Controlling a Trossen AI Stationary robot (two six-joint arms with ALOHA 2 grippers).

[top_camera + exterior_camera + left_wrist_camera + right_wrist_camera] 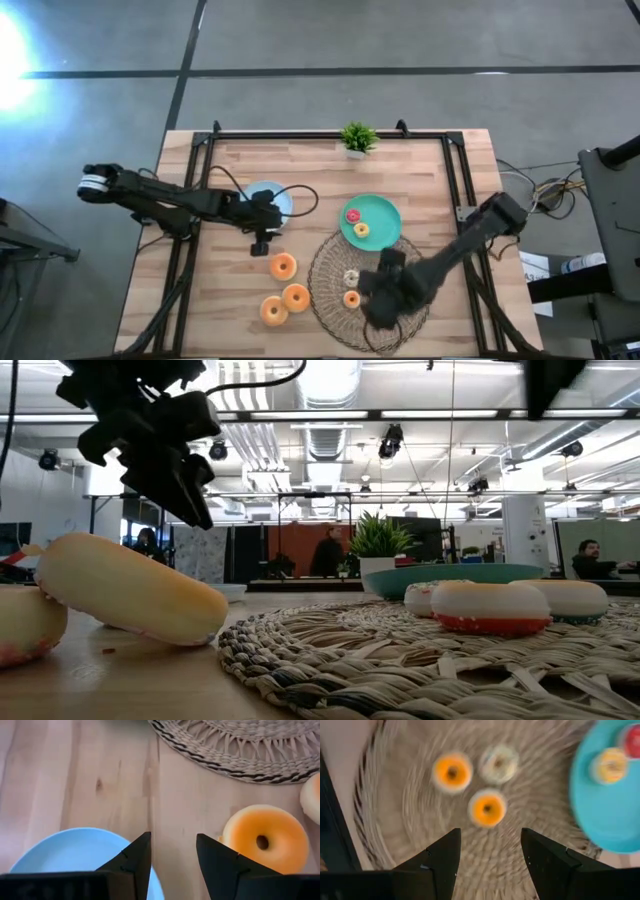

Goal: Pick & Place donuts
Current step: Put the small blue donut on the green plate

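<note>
Looking down on the table, you see your left gripper [262, 243] hanging at the near edge of the blue plate [270, 197], fingers parted and empty, just beyond the three larger orange donuts [283, 267] on the bare wood. Your right gripper [375, 308] hovers over the near part of the woven mat [335, 262], also spread and holding nothing. Three small donuts [487, 808] lie on that mat, and two more, pink [352, 215] and yellow [361, 230], sit on the green plate [384, 212].
</note>
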